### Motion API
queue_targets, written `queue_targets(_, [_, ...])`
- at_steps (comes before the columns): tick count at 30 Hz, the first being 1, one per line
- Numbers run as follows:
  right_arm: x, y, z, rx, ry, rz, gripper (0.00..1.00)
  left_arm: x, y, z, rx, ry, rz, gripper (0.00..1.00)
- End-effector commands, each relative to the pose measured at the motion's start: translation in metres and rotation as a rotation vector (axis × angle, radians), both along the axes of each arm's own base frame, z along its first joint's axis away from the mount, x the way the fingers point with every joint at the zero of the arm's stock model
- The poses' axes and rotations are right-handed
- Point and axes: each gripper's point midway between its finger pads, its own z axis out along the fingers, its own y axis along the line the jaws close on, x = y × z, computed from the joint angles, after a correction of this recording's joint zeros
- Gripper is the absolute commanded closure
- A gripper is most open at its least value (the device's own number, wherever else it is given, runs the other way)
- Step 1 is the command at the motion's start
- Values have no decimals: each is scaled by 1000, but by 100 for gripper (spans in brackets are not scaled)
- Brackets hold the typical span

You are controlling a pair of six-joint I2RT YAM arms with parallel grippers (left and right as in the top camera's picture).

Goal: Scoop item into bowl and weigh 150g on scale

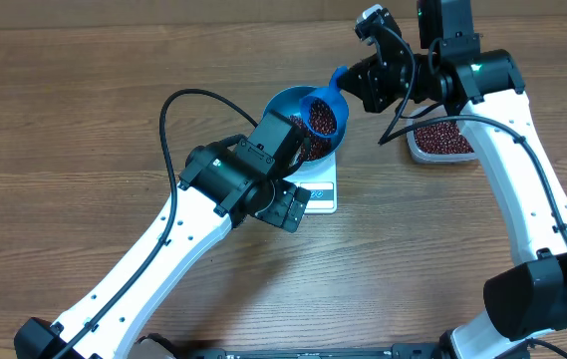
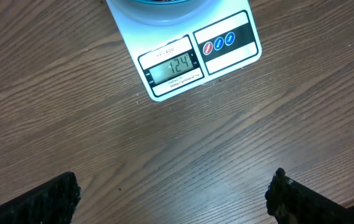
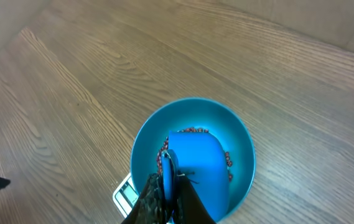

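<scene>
The scoop [image 3: 196, 163] is clamped over the bowl [image 3: 147, 142] by the right jaws. The left jaws are spread wide, empty.

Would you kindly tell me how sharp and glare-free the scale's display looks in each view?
Left wrist: the scale is sharp and evenly lit, digits legible without glare. Overhead: its display is hidden behind the left gripper. Right wrist: only a corner shows beneath the bowl, display partly seen but unreadable.
</scene>
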Motion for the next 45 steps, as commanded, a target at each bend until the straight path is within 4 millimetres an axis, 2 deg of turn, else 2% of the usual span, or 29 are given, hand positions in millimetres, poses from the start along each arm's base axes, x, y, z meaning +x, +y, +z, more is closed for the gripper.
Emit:
queue_targets(1, [-4,10,25,14,-63,11,96,3,-1,8,-12,-22,8,0])
queue_targets(5, [1,9,17,-70,-75,-53,96,3,-1,8,-12,-22,8,0])
queue_targets(11, [0,19,12,-145,-107,-73,96,3,-1,8,-12,-23,8,1])
queue_targets(16, [0,25,15,-140,-119,-70,96,3,-1,8,-12,-22,8,0])
queue_targets(45, [1,25,16,-131,-114,-85,96,3,-1,8,-12,-23,8,0])
